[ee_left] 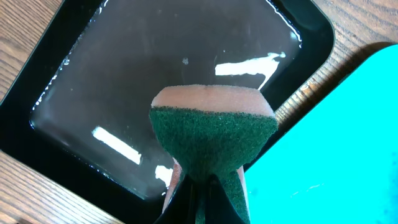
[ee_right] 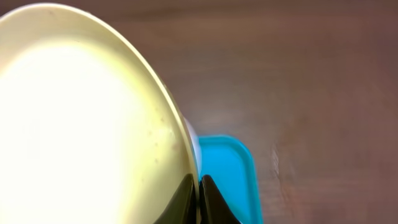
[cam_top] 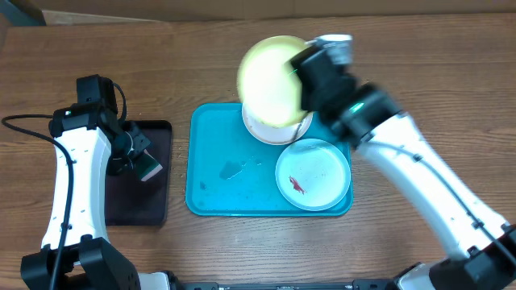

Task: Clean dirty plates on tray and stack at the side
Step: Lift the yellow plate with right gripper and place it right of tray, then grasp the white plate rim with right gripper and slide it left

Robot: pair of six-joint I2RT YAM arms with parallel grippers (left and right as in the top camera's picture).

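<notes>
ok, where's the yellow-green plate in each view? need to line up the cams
Overhead: yellow-green plate top centre, tilted, over the far edge of the turquoise tray.
Left wrist: not in view.
Right wrist: fills the left half, rim in the right jaws at bottom centre.
Shared landmark: that tray, centre overhead; right side in left wrist; bottom centre in right wrist.

Robot lab workbench, 2 white arms [cam_top: 76, 177] at a wood-grain table [cam_top: 161, 64]

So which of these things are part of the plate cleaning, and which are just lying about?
In the job: yellow plate, white plate, mint plate, blue tray, sponge, black tray.
Lying about: nothing.
</notes>
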